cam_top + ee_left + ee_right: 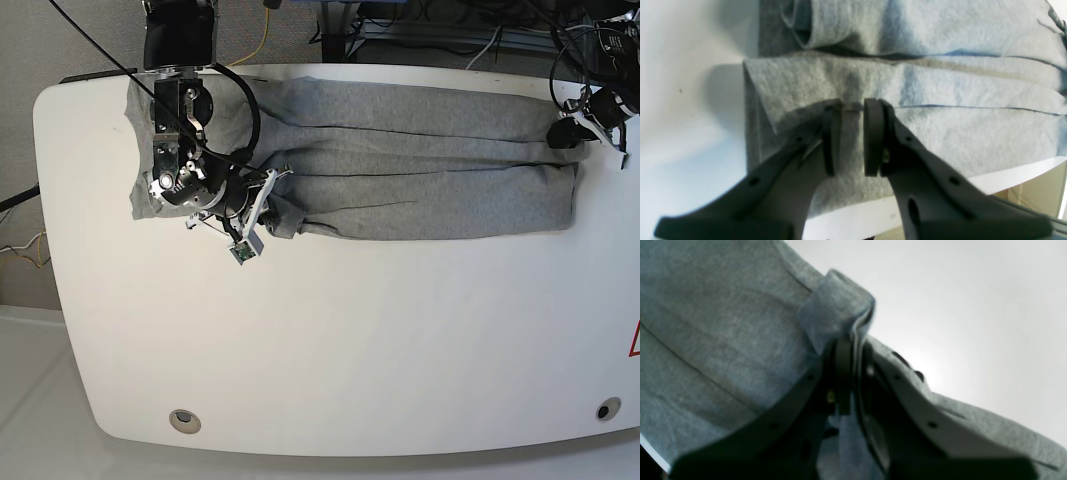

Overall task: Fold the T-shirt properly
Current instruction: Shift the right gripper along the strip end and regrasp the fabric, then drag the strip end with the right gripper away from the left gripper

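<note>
right gripper (853, 350) is pinched on a bunched fold of the shirt (723, 340); the cloth runs up between the jaws and pokes out past the tips as a small rolled tab. in the base view that gripper (268, 200) sits at the shirt's (420, 160) left end, near the table's (330, 360) far-left corner, with the arm lying over the fabric there.

left gripper (852, 110): jaws stand slightly apart, a narrow gap between the pads, and grey cloth shows through the gap. can't tell if any cloth is actually caught (a thin seam line crosses right at the tips). it hangs over a folded edge of the shirt (940, 100), near a turned-over corner, close to the table (683, 100) edge. in the base view the left gripper (572, 125) is at the shirt's right end, by the far-right corner.

shirt lies as a long narrow band along the table's far edge, stretched between the two grippers, folded lengthwise in layers with a couple of long creases. the left end is bunched and lumpy under the right arm, the right end is squarer. only plain grey side visible. the rest of the white top toward the near edge carries nothing from the shirt.
</note>
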`<state>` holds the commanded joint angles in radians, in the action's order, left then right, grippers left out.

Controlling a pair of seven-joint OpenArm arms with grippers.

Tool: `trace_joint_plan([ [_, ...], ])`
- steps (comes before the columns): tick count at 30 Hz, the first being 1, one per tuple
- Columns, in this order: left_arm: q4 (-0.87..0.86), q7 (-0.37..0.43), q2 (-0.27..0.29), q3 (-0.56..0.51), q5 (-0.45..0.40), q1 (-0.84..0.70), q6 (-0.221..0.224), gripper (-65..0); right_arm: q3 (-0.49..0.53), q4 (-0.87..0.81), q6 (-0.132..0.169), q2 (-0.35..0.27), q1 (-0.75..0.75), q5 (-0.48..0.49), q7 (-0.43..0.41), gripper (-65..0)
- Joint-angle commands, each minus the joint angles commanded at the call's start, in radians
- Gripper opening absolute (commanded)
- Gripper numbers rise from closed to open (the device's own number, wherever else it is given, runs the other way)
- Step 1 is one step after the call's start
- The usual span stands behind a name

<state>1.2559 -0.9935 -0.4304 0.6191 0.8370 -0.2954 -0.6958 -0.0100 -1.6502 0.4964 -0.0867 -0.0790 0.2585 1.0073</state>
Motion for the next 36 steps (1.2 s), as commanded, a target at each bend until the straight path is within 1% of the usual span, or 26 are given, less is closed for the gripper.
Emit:
trace_joint_plan([
  [11, 0.000, 0.000, 0.000, 0.000, -0.002, 0.000, 0.000, -54.1, 0.000, -0.005, 0.000, -0.002, 0.002, 0.000, 0.061, -61.5],
  [15, 0.002, 0.002, 0.014, 0.000, -0.003, 0.000, 0.000, -54.1, 0.000, -0.017, 0.006, -0.002, 0.002, 0.008, 0.087, -61.5],
  [22, 0.002, 0.002, 0.018, -0.002, -0.005, 0.000, 0.000, -54.1, 0.000, -0.143, 0.005, -0.002, 0.037, 0.008, 0.118, -61.5],
  [26, 0.002, 0.002, 0.018, -0.003, -0.005, 0.000, 0.000, -54.1, 0.000, -0.219, 0.003, -0.002, 0.043, 0.008, 0.158, -61.5],
  [31, 0.002, 0.002, 0.018, -0.002, -0.005, 0.000, 0.000, -54.1, 0.000, -0.235, 0.006, -0.002, 0.046, 0.009, 0.193, -61.5],
  [36, 0.000, 0.002, 0.018, -0.002, -0.005, 0.000, 0.000, -54.1, 0.000, -0.236, 0.008, -0.002, 0.084, 0.009, 0.196, -61.5],
])
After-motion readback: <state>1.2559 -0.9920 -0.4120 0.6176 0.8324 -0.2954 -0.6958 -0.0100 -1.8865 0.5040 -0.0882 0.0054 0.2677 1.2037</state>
